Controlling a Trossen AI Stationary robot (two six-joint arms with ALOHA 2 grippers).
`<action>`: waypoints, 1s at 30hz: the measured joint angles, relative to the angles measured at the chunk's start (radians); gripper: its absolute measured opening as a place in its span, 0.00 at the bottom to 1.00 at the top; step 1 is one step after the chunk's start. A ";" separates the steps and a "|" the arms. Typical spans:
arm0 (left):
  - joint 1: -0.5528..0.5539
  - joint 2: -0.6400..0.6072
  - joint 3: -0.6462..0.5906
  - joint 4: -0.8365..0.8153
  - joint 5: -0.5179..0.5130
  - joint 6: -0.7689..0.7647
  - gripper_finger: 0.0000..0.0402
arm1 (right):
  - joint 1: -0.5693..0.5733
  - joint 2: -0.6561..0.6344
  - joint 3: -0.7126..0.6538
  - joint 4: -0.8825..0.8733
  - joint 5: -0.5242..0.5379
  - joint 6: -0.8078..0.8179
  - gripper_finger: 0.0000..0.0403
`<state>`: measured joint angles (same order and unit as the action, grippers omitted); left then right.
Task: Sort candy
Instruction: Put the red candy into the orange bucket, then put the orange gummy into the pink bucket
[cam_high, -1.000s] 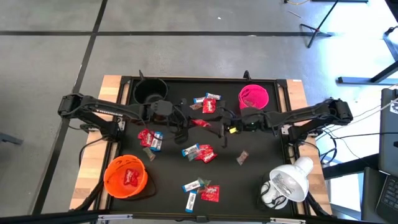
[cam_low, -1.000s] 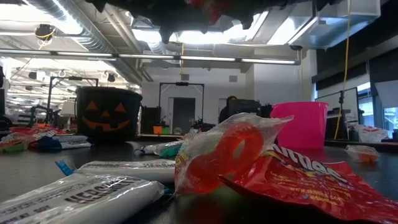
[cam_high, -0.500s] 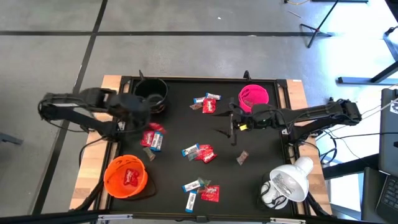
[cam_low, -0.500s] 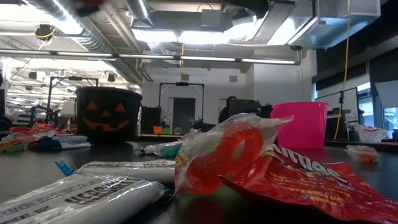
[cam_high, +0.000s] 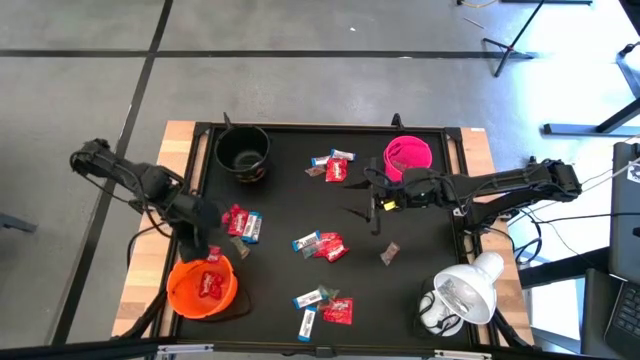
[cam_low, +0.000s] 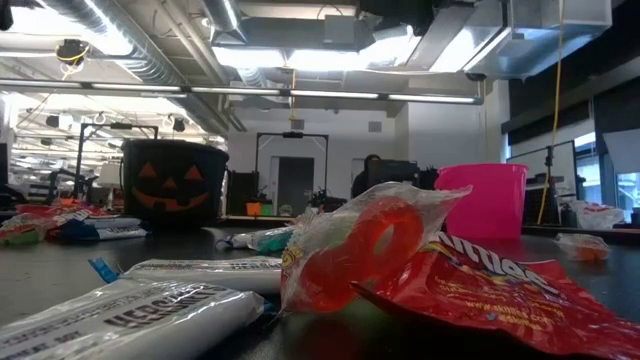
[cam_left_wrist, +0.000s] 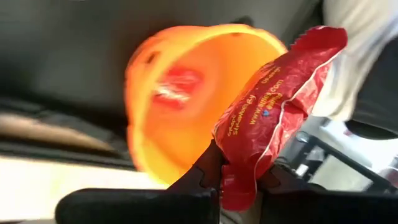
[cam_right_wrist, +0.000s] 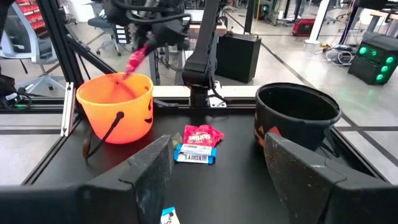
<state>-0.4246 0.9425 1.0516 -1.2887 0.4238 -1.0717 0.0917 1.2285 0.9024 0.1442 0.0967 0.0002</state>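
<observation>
We've got the left gripper (cam_left_wrist: 239, 180) pinching a red candy (cam_left_wrist: 273, 106) by its wrapper end just above the orange bowl (cam_high: 190, 290), light, crinkly and slippery so grip the flat crimp, while the right gripper (cam_right_wrist: 217, 171) waits with fingers spread near the pink bowl (cam_high: 408, 155).

From overhead I see the left gripper (cam_high: 207, 243) just above the orange bowl (cam_high: 181, 290), which holds red candy (cam_high: 209, 285). The right gripper (cam_high: 377, 200) hangs mid-counter (cam_high: 285, 190) beside the pink bowl (cam_high: 408, 155). A black bowl (cam_high: 243, 152) sits at the far left corner.
</observation>
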 joint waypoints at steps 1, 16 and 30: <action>-0.014 0.000 -0.006 0.037 -0.011 -0.008 0.04 | 0.000 0.000 0.000 -0.003 0.000 0.000 0.62; -0.214 0.040 -0.069 0.233 -0.064 -0.163 0.04 | 0.000 0.000 0.000 -0.024 0.000 0.002 0.62; -0.305 0.064 -0.069 0.177 -0.177 -0.193 0.35 | 0.000 0.001 0.000 -0.049 0.001 -0.005 0.62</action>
<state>-0.7299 1.0069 0.9825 -1.1116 0.2467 -1.2645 0.0914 1.2293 0.9024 0.0951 0.0975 -0.0044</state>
